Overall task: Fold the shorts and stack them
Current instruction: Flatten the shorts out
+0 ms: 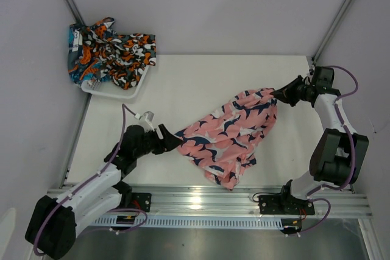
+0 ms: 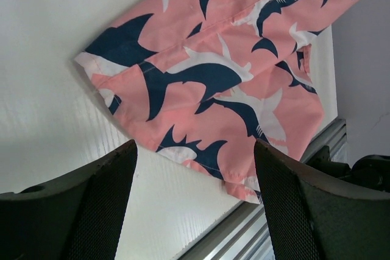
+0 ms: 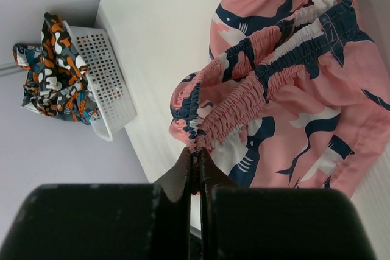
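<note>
1. Across the middle of the desk (image 1: 183, 89) the pink shorts (image 1: 234, 135) lie stretched at a slant. The waistband (image 3: 244, 98) points to the far right, one leg hem (image 2: 122, 89) points toward my left arm, and a rumpled part sags toward the near edge.
2. My right tool (image 1: 277, 94) is pinched tight on the gathered elastic of the waistband. On the right wrist view the fingers meet with the band bunched between them, and that end seems held a little off the desk.
3. My left tool (image 1: 169, 141) stands wide with nothing in it. On the left wrist view the leg hem lies flat on the desk just ahead of the fingers (image 2: 103, 205), which are clear of the cloth.
4. The other two shorts (image 1: 113, 50) are heaped in and over the white basket (image 1: 137, 86) at the far left corner, and they are not folded.
5. I judge this to be the spreading-out of the first pair, so the task is at an early stage. No fold is made and no stack is begun.
6. Next I would close the left tool on the leg hem, while the right keeps holding the waistband up. Then I would carry one half over the other. The rumpled near part needs smoothing first, or the fold will trap a crease.
</note>
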